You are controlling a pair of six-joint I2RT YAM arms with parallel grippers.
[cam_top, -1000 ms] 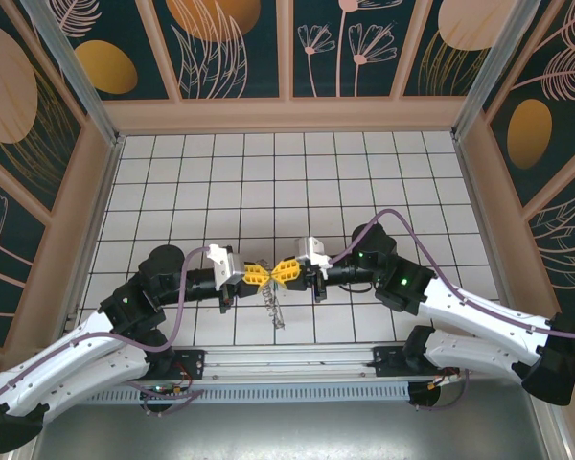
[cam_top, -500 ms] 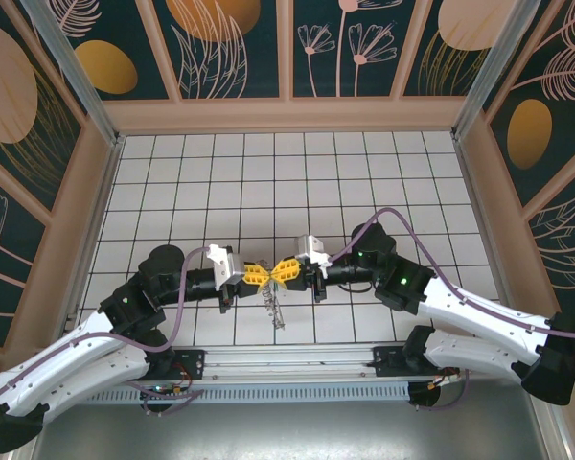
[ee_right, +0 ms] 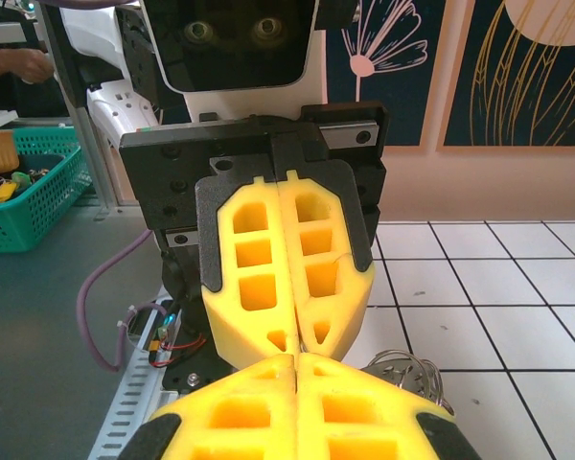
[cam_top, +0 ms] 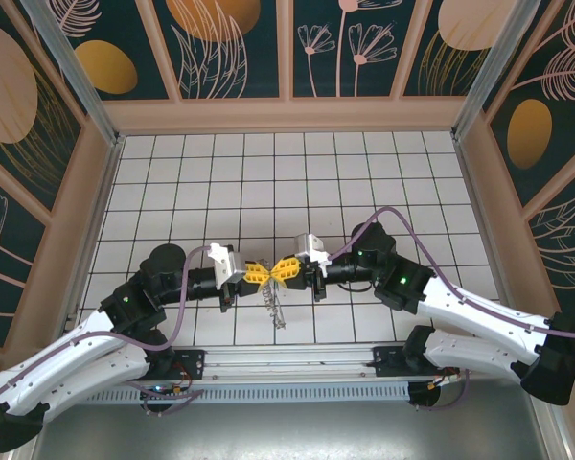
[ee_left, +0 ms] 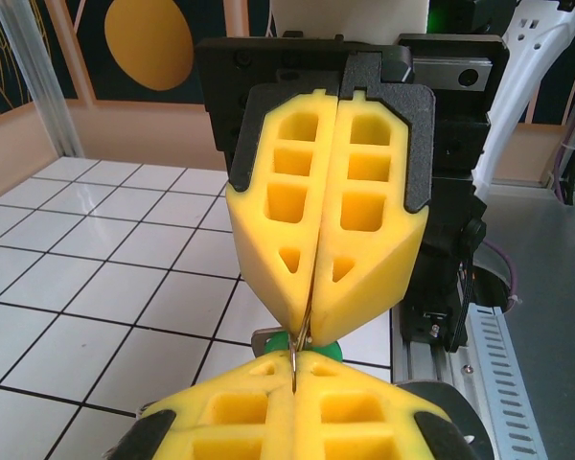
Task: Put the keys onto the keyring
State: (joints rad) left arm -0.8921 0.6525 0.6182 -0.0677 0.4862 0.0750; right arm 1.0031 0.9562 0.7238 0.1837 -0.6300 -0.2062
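My left gripper and right gripper meet tip to tip high over the tiles near the front edge. Both are shut. In the left wrist view a thin wire of the keyring runs from the seam of the right gripper above into the seam of my left gripper below. The green key peeks out just behind that wire. From above, the rest of the keyring dangles below the fingertips. Silver loops of the keyring show beside my right gripper, facing the left gripper.
The aluminium rail with both arm bases runs along the near edge, right below the grippers. Wooden walls close in the tiled floor on three sides. A green basket stands off the table behind the left arm.
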